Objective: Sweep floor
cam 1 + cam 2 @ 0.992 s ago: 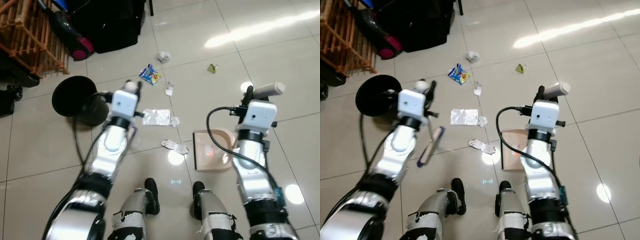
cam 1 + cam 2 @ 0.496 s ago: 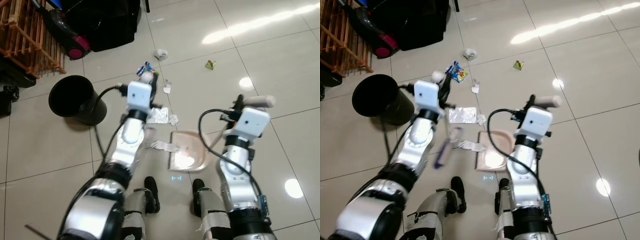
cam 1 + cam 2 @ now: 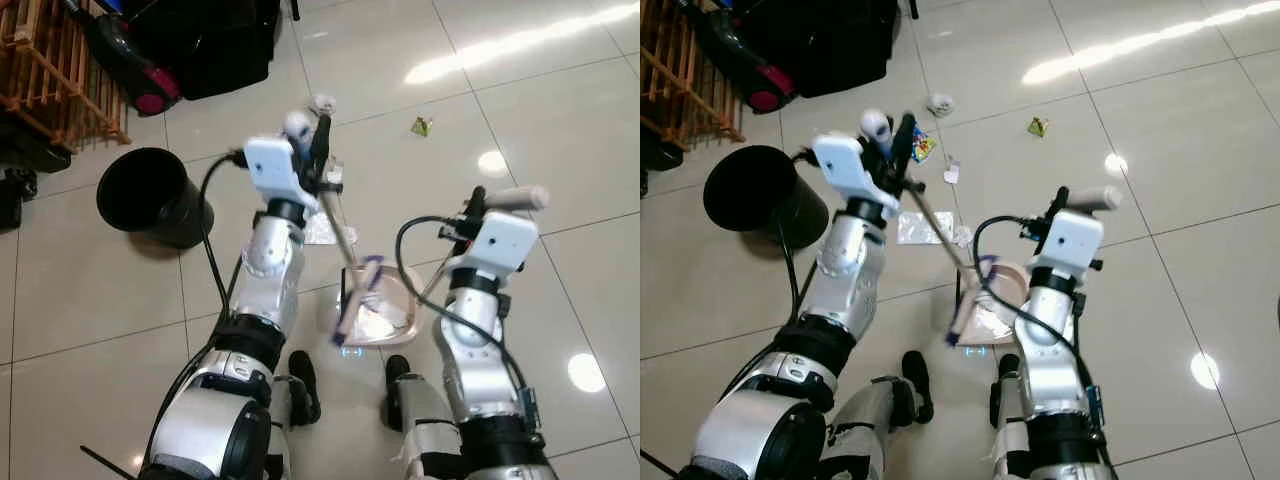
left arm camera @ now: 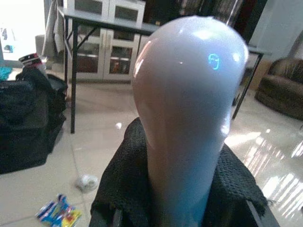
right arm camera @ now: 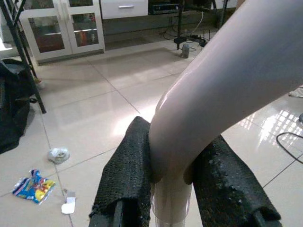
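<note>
My left gripper (image 3: 306,138) is shut on the pale rounded top of a broom handle (image 4: 184,113). The thin stick slants down to a purple brush head (image 3: 356,296) at the mouth of the beige dustpan (image 3: 392,318), which rests on the tiles before my feet. My right gripper (image 3: 488,203) is shut on the dustpan's pale handle (image 5: 213,85). Litter lies beyond: silver foil (image 3: 923,228), a colourful wrapper (image 3: 922,146), a small white scrap (image 3: 952,174), a crumpled white ball (image 3: 939,103) and a green wrapper (image 3: 421,125).
A black bin (image 3: 152,196) stands on the floor to my left. Behind it are a wooden rack (image 3: 55,60), a red and black vacuum cleaner (image 3: 135,75) and a black bag (image 3: 225,40). Glossy tiles stretch open to the right.
My left arm has swung the broom from my left side across to the right, so its brush head now sits at the dustpan. The dustpan has shifted left, nearer my feet.
</note>
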Controlling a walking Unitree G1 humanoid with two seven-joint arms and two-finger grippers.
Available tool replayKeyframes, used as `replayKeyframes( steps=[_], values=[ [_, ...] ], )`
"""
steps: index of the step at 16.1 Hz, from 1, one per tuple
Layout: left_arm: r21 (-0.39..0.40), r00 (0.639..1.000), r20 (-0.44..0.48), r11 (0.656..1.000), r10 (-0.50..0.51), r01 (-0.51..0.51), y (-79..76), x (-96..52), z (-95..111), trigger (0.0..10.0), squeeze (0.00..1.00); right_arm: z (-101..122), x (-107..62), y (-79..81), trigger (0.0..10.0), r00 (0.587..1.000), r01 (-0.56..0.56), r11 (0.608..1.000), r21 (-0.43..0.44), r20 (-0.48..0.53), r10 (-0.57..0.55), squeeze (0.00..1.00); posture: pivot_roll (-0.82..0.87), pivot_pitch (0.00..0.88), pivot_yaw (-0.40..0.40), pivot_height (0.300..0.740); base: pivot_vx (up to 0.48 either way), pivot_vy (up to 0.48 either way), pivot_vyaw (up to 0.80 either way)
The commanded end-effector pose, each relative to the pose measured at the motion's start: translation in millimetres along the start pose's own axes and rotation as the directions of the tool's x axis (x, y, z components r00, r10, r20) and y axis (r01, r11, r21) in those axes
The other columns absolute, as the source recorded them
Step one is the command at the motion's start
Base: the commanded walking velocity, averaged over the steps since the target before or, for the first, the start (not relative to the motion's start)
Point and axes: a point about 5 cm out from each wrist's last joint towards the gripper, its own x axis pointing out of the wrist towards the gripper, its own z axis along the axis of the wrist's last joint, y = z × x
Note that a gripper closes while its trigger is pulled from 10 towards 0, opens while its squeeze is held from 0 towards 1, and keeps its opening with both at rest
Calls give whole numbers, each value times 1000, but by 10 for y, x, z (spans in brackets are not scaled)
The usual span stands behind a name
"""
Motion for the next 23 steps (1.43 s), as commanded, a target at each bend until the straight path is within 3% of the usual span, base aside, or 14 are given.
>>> replayKeyframes(
  steps=[1, 3, 5, 8, 10, 16, 19, 20, 22, 23],
  values=[
    [-129, 999, 48, 991, -19, 25, -260, 83, 66, 10000, 0, -61, -32, -9, 10000, 999, 5, 1000, 13, -35, -4, 0, -52, 411, 103, 740, 0, 0, 0],
    [-146, 995, 86, 988, -46, 59, -238, 136, 191, 10000, 0, -82, 9, -29, 10000, 999, 7, 1000, 14, -40, -6, 0, -36, 395, 100, 740, 0, 0, 0],
    [-111, 991, 93, 988, -97, 107, -189, 145, 263, 10000, 0, -99, 58, -65, 10000, 999, 9, 1000, 12, -42, -9, 0, -21, 375, 101, 740, 0, 0, 0],
    [-13, 986, 62, 988, -152, 153, 86, 48, 440, 10000, 0, -124, 150, -258, 10000, 998, 41, 999, -7, -50, -41, 0, -3, 317, 97, 740, 0, 0, 0],
    [-4, 987, 56, 989, -151, 151, 189, 35, 559, 10000, 0, -153, 177, -374, 10000, 996, 63, 998, -15, -59, -64, 0, -2, 283, 91, 740, 0, 0, 0],
    [40, 982, 51, 982, -184, 182, 278, 68, 904, 10000, 0, -131, 194, -606, 10000, 996, 79, 997, -25, -49, -80, 0, -25, 188, 89, 740, 0, 0, 0],
    [193, 987, -88, 970, -132, 147, 440, 18, 839, 10000, 0, -24, 242, -754, 10000, 989, 137, 990, 26, -53, -136, 0, -49, 159, 91, 740, 0, 0, 0],
    [200, 988, -105, 970, -117, 136, 474, -8, 826, 10000, 0, 4, 254, -777, 10000, 989, 142, 989, 39, -56, -140, 0, -51, 155, 91, 740, 0, 0, 0],
    [252, 983, -172, 962, -63, 106, 630, -177, 748, 10000, 0, 206, 332, -824, 10000, 985, 160, 980, 122, -77, -152, 0, -75, 144, 100, 740, 0, 0, 0],
    [276, 978, -208, 957, -35, 93, 693, -284, 697, 10000, 0, 327, 376, -817, 10000, 990, 123, 988, 95, -76, -116, 0, -93, 144, 102, 740, 0, 0, 0]
  ],
)
